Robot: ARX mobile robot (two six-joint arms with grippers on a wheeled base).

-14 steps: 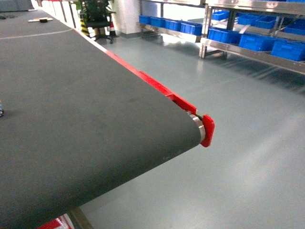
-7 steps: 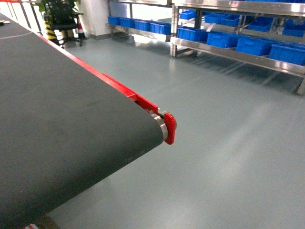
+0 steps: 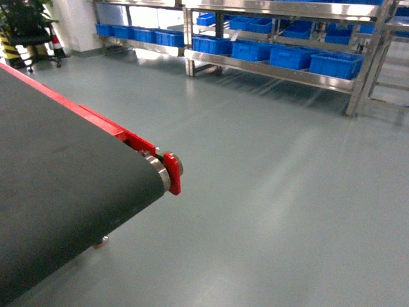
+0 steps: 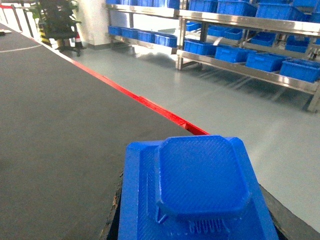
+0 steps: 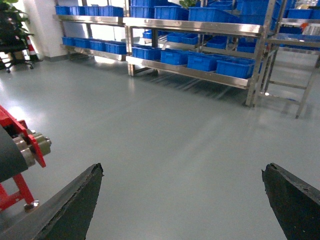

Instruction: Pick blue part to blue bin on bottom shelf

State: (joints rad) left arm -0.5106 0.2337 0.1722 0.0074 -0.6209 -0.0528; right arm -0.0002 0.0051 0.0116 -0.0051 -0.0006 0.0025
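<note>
The blue part [image 4: 200, 185], a flat square-ish printed piece with a raised centre, fills the bottom of the left wrist view. My left gripper [image 4: 197, 220] is shut on it, a dark finger showing on each side, above the black belt. My right gripper [image 5: 182, 169] is open, its two dark fingers [image 5: 75, 205] wide apart over bare floor. Neither gripper appears in the head view. Across the floor stands the steel rack; its bottom shelf [image 3: 275, 71] carries a row of blue bins [image 3: 335, 64], also visible as blue bins [image 5: 232, 66] in the right wrist view.
A black conveyor belt [image 3: 57, 185] with a red side rail and red end cap [image 3: 171, 173] lies at the left. Grey floor [image 3: 268, 192] stretches from it to the racks. A chair and plant [image 3: 25, 32] stand far left. A steel frame [image 5: 290, 85] stands right of the rack.
The head view has swung to the right: the conveyor's end has slid left in the frame, and the racks with blue bins have come toward the middle.
</note>
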